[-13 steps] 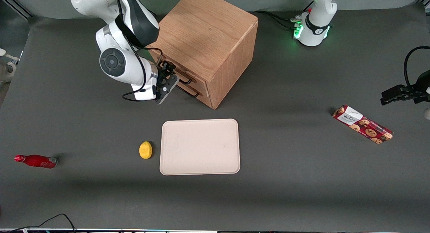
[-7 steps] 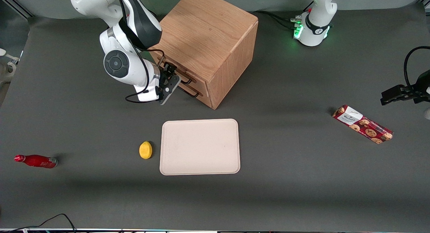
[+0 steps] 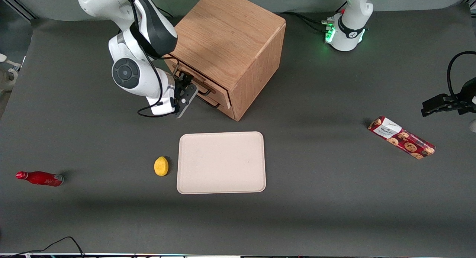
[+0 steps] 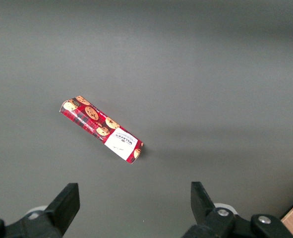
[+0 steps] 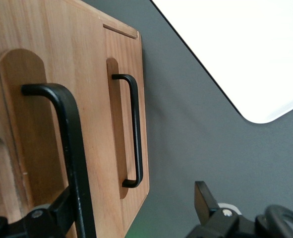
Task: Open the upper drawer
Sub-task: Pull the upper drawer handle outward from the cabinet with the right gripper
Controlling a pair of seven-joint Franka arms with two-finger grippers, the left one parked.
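Note:
The oak cabinet (image 3: pixel 227 38) stands at the back of the table. Its upper drawer (image 3: pixel 193 79) has a thin black wire handle (image 5: pixel 74 148); the lower drawer's identical handle (image 5: pixel 136 129) lies farther from the wrist camera. My gripper (image 3: pixel 187 86) is right in front of the drawer fronts. In the right wrist view my gripper (image 5: pixel 126 218) is open, and the upper handle runs between the fingers, against one finger (image 5: pixel 47 218). The upper drawer front looks drawn out a little from the cabinet.
A beige tray (image 3: pixel 221 162) lies nearer the front camera than the cabinet, with a yellow lemon (image 3: pixel 161 165) beside it. A red bottle (image 3: pixel 39 178) lies toward the working arm's end. A cookie box (image 3: pixel 401 137) lies toward the parked arm's end.
My arm first moved in toward the drawer fronts, then drew back a little from the cabinet with the gripper at the upper handle. The upper drawer front has come out slightly.

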